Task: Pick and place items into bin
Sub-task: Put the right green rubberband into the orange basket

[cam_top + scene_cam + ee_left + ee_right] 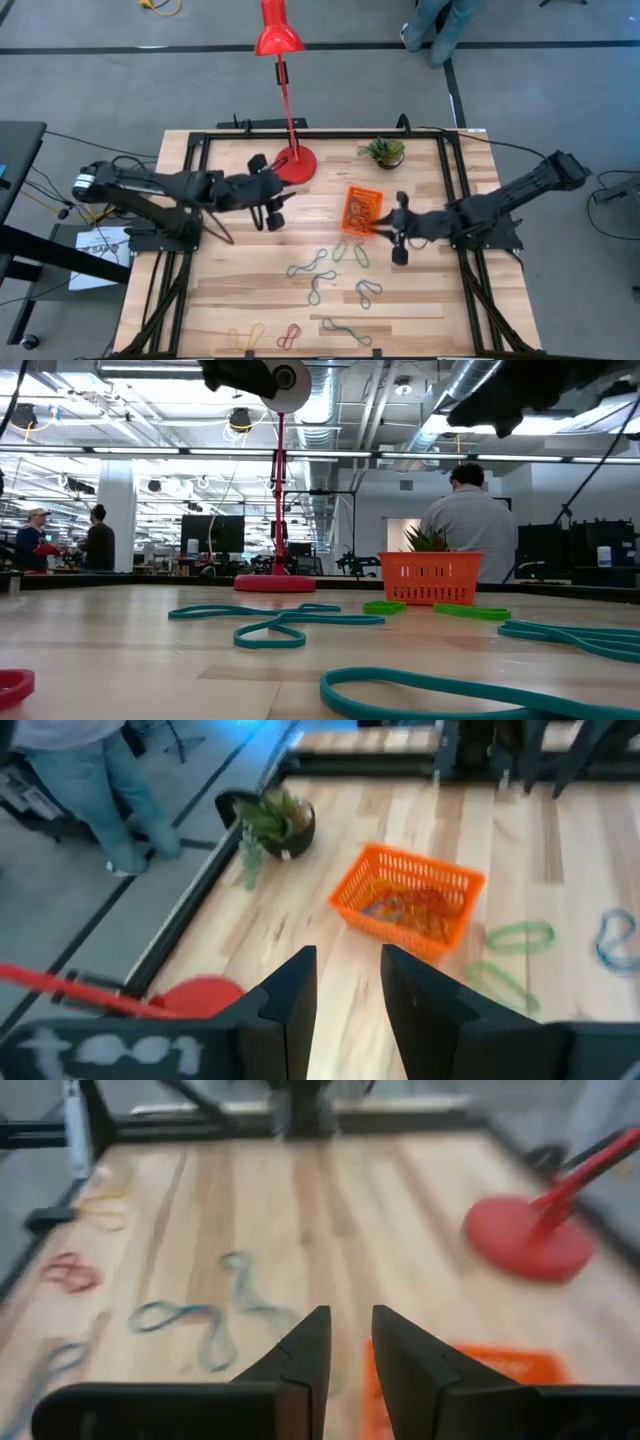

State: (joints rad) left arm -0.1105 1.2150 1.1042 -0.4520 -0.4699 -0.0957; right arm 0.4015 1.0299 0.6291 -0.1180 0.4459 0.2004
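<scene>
The orange bin (362, 210) stands right of the table's middle, with several bands lying in it (405, 910). Loose bands lie flat on the wood nearer the near edge: green ones (351, 252) just beside the bin, teal ones (310, 266), a yellow one (246, 338) and a red one (288, 336). My right gripper (380, 231) hovers at the bin's near right corner, open and with nothing between its fingers (350, 1345). My left gripper (284, 193) hovers beside the red lamp base, pointing toward the bin, open and empty (348, 990).
A red lamp stands on its round base (297, 163) by the far edge, its stem leaning over the far rail. A small potted plant (385, 151) sits beyond the bin. A black frame (455, 180) borders the table. A person (470, 525) stands in the room beyond.
</scene>
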